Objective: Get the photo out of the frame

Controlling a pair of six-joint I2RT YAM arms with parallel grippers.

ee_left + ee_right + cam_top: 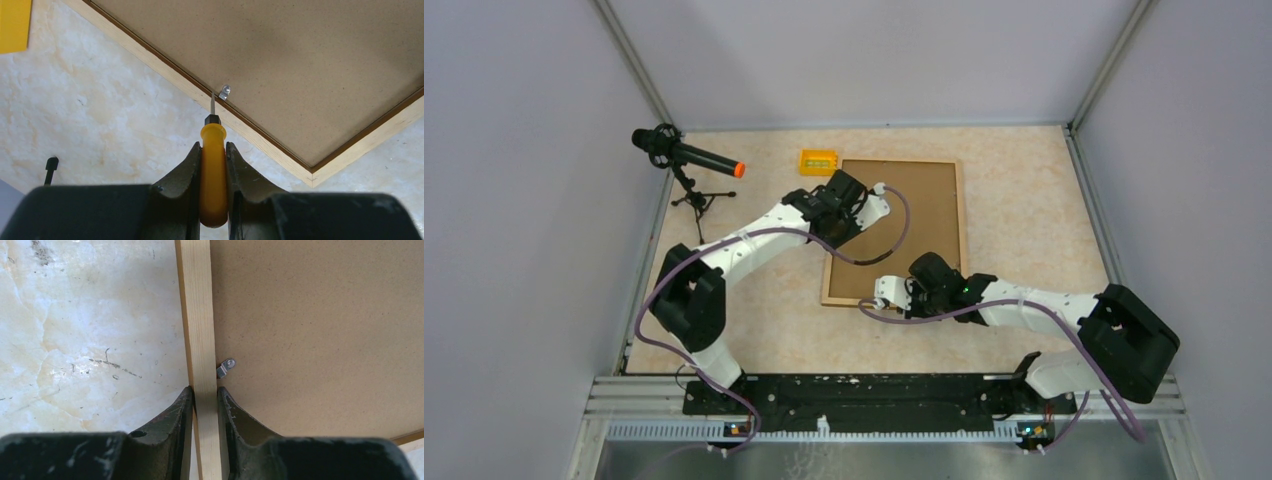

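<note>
The left claw (214,150) grasps a screwdriver (213,192), its tip beside a clip (224,92) at centre; the right claw (205,392) clenches the frame (196,315) rim, lower centre.

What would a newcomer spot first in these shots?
The big frame lies back-up mid-table with both arms bent over it. The left jaws clamp a yellow-handled screwdriver, its tip beside a small metal clip at the frame's left edge. The right jaws pinch the wooden rim at the near edge. A black telescope with an orange tip stands at far left.
</note>
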